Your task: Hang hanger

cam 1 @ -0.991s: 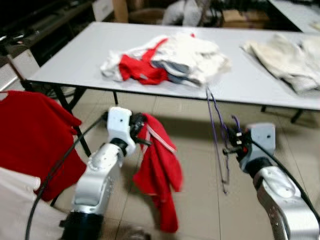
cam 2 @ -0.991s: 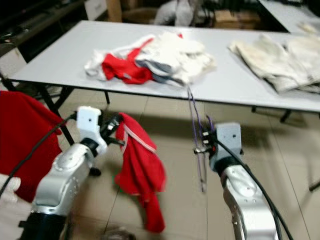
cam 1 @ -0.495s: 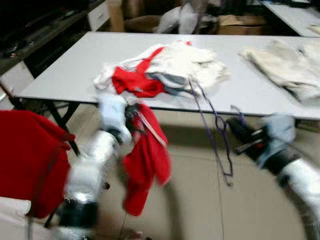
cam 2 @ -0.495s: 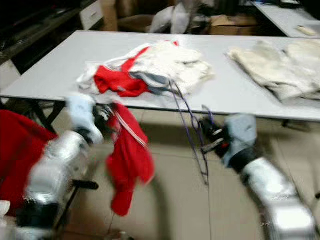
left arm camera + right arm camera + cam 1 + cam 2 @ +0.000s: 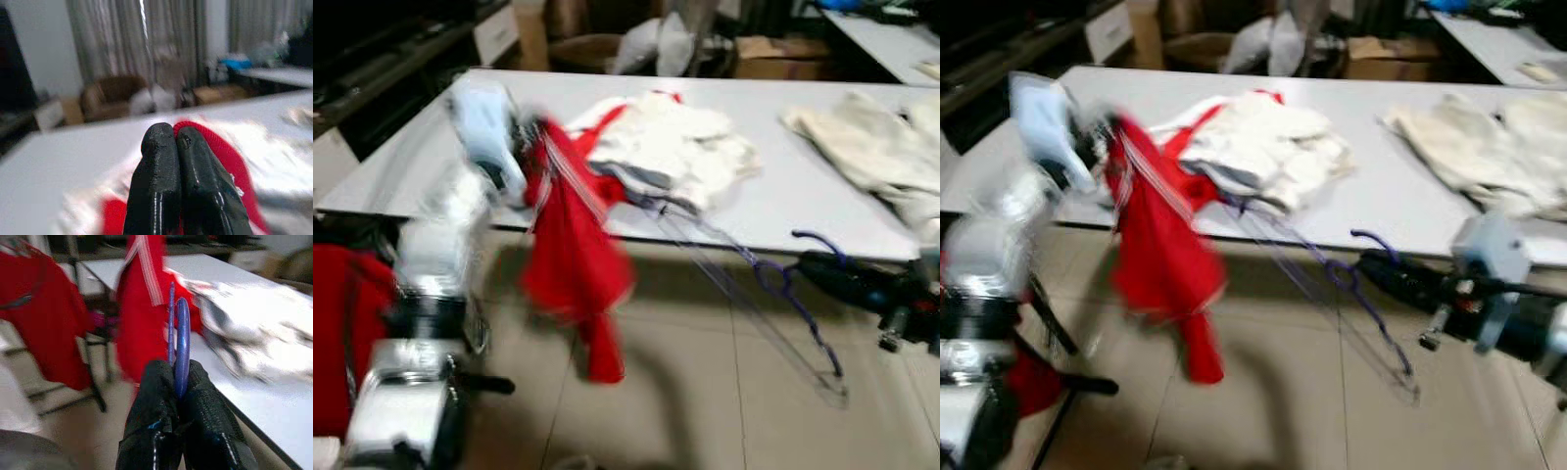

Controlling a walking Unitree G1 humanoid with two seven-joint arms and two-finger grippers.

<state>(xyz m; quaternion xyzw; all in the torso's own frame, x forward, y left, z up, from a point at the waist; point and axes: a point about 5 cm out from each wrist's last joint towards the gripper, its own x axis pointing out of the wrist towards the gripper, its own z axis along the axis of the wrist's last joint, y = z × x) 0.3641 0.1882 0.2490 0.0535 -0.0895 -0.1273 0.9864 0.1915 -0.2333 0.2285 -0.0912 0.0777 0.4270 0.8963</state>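
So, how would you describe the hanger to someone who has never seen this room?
Find the long grey table. In front of its near edge, over the tiled floor, the right hand is shut on a purple hanger. It is thin bare wire, unlike the red garment the left hand holds.

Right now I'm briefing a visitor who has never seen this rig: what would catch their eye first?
The bright red garment dangling from the raised left gripper, in front of the grey table's near edge. Next, the thin purple wire hanger pinched in the right gripper, slanting over the floor. Behind, a crumpled white and red clothes pile on the table.
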